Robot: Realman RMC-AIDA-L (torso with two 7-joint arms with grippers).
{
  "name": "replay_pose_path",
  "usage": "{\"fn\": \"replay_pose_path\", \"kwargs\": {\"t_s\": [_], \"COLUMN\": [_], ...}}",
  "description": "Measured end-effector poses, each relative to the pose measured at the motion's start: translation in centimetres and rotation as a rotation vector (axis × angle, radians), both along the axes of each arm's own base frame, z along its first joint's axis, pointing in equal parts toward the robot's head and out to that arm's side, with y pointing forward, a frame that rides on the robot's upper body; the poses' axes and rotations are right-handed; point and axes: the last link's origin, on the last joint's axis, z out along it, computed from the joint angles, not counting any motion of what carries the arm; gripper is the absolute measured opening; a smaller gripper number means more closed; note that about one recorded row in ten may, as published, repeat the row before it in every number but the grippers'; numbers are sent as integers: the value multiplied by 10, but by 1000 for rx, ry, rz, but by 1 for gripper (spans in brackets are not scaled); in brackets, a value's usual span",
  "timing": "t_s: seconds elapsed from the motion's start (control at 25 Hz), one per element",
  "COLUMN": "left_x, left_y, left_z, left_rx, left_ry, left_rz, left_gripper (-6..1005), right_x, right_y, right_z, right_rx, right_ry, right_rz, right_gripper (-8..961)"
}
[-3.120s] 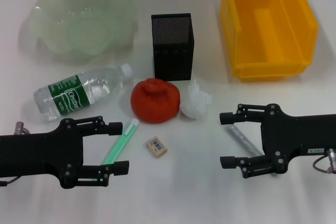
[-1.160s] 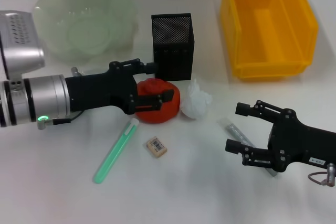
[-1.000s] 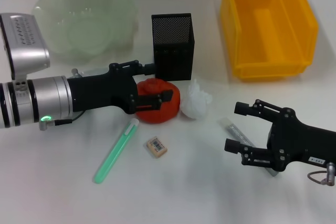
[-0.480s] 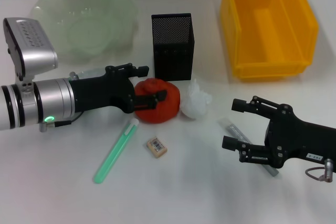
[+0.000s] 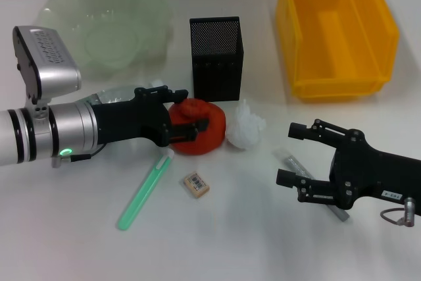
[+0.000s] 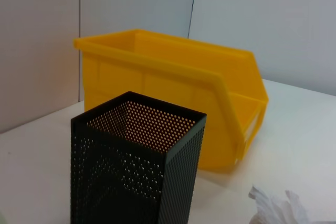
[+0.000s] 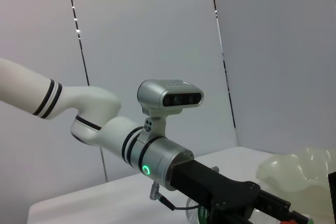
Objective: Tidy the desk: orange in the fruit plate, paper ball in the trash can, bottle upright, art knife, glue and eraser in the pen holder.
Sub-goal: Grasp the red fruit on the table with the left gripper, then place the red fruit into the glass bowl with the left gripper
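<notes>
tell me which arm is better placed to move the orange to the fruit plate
Left. The left gripper already has its fingers around the orange, with the fruit plate on its side. The right gripper hangs open over the grey stick, farther away.

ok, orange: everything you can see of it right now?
The orange is a red-orange, lumpy-skinned round fruit with a puckered top, sitting on the white desk in front of the black mesh pen holder. The left pincer straddles it, fingers either side, apparently open. The paper ball sits right against its right side.
</notes>
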Motion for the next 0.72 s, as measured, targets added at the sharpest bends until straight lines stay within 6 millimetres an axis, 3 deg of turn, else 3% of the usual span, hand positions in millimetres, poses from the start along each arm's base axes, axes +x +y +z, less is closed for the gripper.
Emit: {"fn": "replay_pose_path", "kwargs": {"t_s": [0.24, 0.44, 0.72], "left_x": [-1, -2, 0], "left_y": [2, 3, 2], "left_z": [-1, -2, -2], "left_rx": [3, 4, -3], "left_ry": [7, 21, 13], "left_rz": [19, 22, 13], "left_gripper": [686, 493, 325], "right_x": [0, -1, -2], "right_y": [1, 1, 3], "right_z": [-1, -1, -1], "right_rx": [-1, -2, -2], "right_ry": [-1, 1, 0], "right_rz": [-2, 1, 6], "right_gripper": [845, 845, 846]}}
